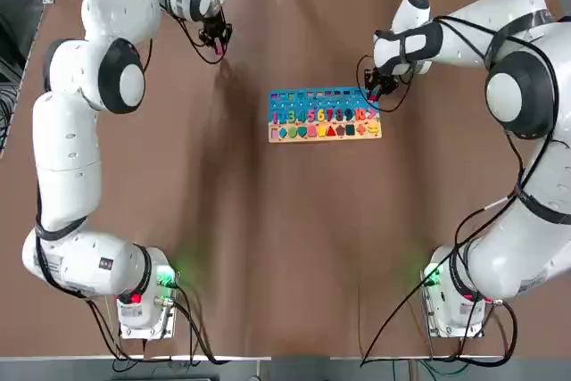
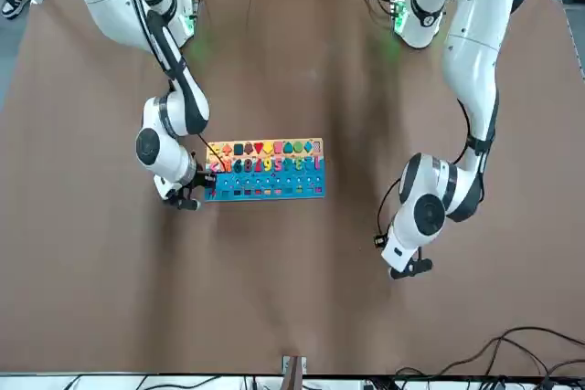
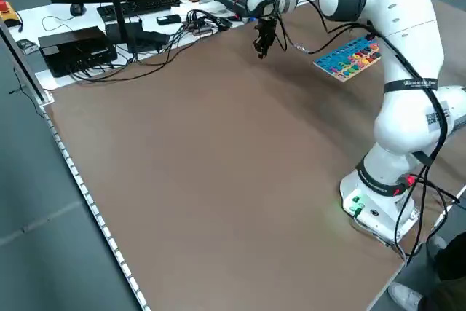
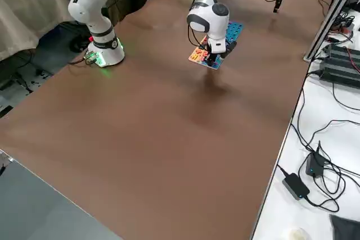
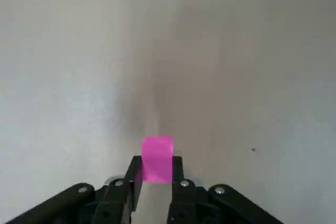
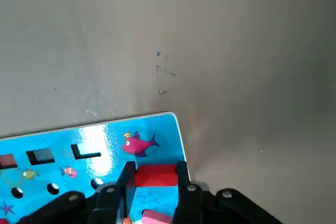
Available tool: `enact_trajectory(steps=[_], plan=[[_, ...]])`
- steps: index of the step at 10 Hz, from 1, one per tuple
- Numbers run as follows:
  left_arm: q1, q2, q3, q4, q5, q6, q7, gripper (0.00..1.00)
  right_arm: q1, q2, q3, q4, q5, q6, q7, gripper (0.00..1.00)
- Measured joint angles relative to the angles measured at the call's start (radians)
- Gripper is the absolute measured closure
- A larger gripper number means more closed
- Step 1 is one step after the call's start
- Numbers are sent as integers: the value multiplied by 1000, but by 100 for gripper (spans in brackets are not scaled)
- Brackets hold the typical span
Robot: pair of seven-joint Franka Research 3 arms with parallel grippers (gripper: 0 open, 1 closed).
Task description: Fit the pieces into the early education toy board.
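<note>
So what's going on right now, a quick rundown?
Left gripper shut on pink piece, far from board. Right gripper shut on red piece over board's blue corner. Nothing in the way.

You see a brown table (image 1: 268,247); on it, right of centre, the toy board (image 1: 325,115) lies flat, with both arm bases at the near edge.
</note>
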Motion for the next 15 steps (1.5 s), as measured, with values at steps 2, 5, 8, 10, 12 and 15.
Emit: enact_trajectory(steps=[2,5,8,10,12,15], plan=[[-13,-62,-14,-67,0,-1,0,74,0,0,0,0,0,0,6,64],[-104,-148,-30,-193,0,0,-87,74,1,0,1,0,0,1,15,64],[-226,-175,-31,-258,0,26,-235,74,8,0,4,0,0,1,28,64],[-288,-191,-33,-290,0,44,-308,74,9,0,4,0,0,1,31,64],[-336,-247,-35,-376,0,102,-365,74,10,0,4,0,-2,1,31,64],[-395,-313,-45,-482,0,140,-434,74,11,-1,5,-3,-8,0,31,64]])
